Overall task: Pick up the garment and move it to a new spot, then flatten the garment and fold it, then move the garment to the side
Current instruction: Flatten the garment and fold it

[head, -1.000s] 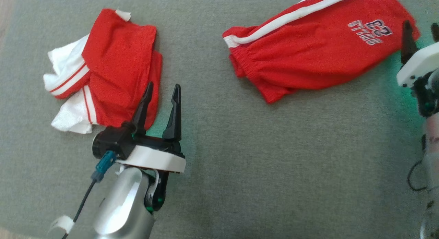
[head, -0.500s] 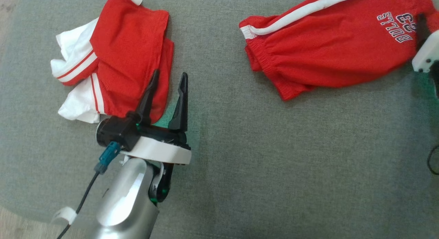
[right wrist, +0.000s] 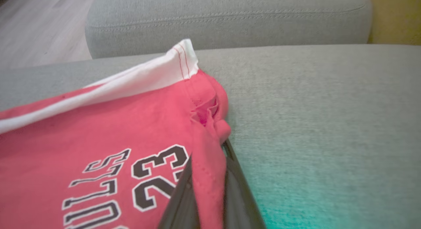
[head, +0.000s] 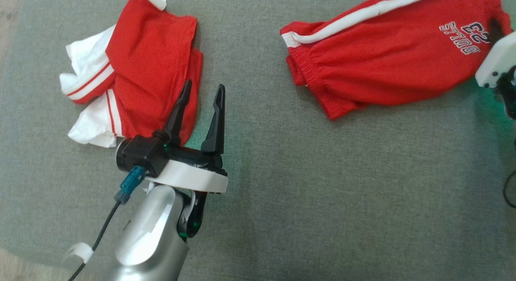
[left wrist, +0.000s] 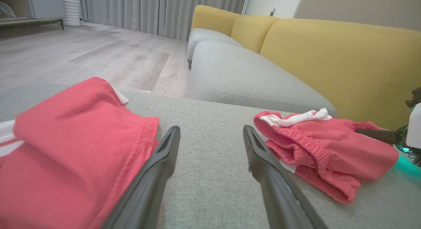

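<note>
right wrist view looked along the right hand (right wrist: 208, 150), whose two dark fingers were pinched together on the hemmed edge of the red shorts (right wrist: 108, 124), a fold of red cloth caught between them just beside the printed "23". the shorts spread away ahead and to the left of that hand, a white stripe along their far edge, and bare grey cushion (right wrist: 329, 107) lay to its right. in the head view the right hand (head: 494, 28) met the red shorts (head: 383, 67) at the printed end, the gathered elastic end well apart from it. the left hand (head: 204, 87) was open, fingers spread with nothing between them but grey cushion (head: 322, 192). a red-and-white garment (head: 149, 63) lay bunched just left of that hand, the left finger over its near edge. in the left wrist view the left hand (left wrist: 211, 130) pointed between the two, the red-and-white garment (left wrist: 65, 150) to its left and the red shorts (left wrist: 329, 147) ahead to its right, before a yellow backrest (left wrist: 329, 51).
</note>
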Controlling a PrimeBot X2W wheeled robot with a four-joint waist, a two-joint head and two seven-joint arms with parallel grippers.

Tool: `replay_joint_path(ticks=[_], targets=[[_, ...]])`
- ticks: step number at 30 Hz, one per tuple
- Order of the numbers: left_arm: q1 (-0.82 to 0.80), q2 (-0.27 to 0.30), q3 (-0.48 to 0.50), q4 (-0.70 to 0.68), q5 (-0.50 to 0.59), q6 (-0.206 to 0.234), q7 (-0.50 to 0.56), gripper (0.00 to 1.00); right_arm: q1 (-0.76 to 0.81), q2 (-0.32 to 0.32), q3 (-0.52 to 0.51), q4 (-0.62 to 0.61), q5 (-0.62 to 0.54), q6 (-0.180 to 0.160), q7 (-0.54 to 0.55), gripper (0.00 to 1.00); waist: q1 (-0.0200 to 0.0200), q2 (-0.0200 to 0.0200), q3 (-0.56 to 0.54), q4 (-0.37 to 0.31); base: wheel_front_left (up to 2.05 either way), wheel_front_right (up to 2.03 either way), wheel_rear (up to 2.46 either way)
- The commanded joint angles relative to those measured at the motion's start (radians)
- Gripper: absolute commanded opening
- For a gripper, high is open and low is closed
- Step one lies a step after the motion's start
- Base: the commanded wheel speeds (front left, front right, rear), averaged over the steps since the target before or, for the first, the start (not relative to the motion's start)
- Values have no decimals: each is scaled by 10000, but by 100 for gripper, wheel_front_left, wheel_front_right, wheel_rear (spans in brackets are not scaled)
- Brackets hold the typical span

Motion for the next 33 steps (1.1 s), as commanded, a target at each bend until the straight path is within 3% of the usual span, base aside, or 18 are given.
replay_joint_path(ticks=[1,11,20,33], targets=[[-81,98,310,-266,37,59,-95,100,182,-281,175,-207,276,-9,-331,0,-1,0,-237,-117,0,0,0],[435,97,572,-156,129,23,-95,100,1170,-837,485,-315,1021,-9,-923,0,-1,0,-1266,-782,0,0,0],[754,97,626,-121,138,29,-95,100,2014,-1472,-115,184,1231,-9,-1369,0,-1,0,-1907,-1109,0,0,0],[908,97,798,-78,264,-23,-95,100,1996,-1036,-335,63,1164,-9,-2062,0,-1,0,-1929,-1004,0,0,0]])
